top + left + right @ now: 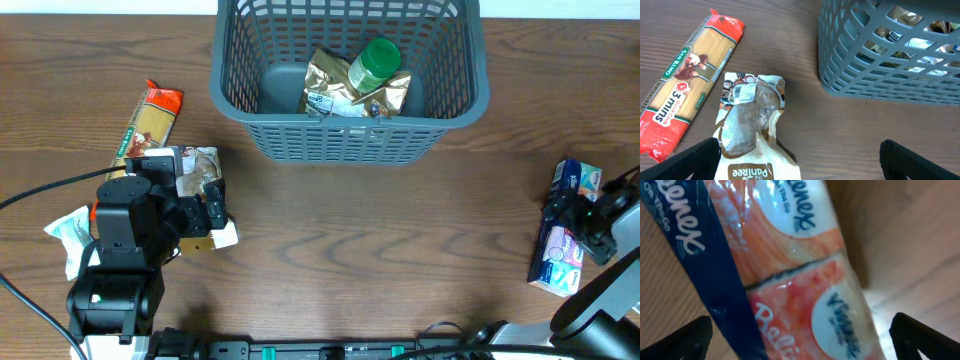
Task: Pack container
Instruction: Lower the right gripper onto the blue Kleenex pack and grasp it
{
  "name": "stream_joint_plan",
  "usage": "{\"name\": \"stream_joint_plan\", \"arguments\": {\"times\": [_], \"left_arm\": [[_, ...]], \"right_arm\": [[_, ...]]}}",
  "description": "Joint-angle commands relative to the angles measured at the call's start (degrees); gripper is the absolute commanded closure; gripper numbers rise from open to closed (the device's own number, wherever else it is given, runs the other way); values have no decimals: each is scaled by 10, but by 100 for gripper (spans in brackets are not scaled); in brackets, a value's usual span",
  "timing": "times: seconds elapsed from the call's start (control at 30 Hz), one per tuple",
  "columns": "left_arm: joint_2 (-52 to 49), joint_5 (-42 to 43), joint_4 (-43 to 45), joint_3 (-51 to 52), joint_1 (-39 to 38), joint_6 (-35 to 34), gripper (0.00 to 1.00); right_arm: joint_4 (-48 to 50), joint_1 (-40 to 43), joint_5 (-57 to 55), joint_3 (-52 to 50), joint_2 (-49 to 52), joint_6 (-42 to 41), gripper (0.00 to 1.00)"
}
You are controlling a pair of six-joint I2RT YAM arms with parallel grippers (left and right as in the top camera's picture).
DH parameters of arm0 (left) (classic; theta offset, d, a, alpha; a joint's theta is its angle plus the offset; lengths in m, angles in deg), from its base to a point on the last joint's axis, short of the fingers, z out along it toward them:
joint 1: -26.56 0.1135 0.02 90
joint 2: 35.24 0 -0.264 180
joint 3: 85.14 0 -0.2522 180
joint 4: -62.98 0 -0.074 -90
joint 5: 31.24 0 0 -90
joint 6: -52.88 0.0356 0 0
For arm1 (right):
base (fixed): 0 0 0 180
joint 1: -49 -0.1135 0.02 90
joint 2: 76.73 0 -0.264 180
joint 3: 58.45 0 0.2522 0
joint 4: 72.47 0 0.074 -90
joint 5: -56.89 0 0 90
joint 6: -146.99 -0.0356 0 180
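Both wide: left gripper (800,159) over bread bag (747,127), pasta (687,85) beside; right gripper (800,337) over tissue pack (790,255)

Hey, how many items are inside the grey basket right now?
2: a gold foil bag on the basket floor and a green-capped jar lying on it. More may be hidden underneath.

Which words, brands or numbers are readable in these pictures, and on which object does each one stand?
"SAN REMO", "3 mins", "Quick Cook": on the spaghetti packet.
"the Pani...", ending unclear: on the bread bag.
"...eenex", "Reli...", both cut off: on the tissue pack.
Too small to read: the bread bag's white sticker, the foil bag and green-lidded jar in the container.
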Motion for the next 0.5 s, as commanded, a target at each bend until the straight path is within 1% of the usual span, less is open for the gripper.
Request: {"name": "stream_joint_plan", "arguments": {"times": [0.0,0.13,0.27,0.33,0.4,0.47], "left_arm": [[0,-3,-1,-9,-1,10,2],[0,-3,-1,-9,-1,10,2],[0,-3,-1,-9,-1,10,2],[0,-3,-1,-9,-1,10,2],[0,-3,-1,-9,-1,10,2],[0,-3,-1,-9,-1,10,2]], "right_arm": [[24,3,21,-23,1,4,7],[44,3,27,-37,1,6,8],[46,3,40,-43,1,42,12],[46,3,35,-44,1,43,18],[46,3,33,-44,2,43,31],[44,3,33,-45,2,43,39]]}}
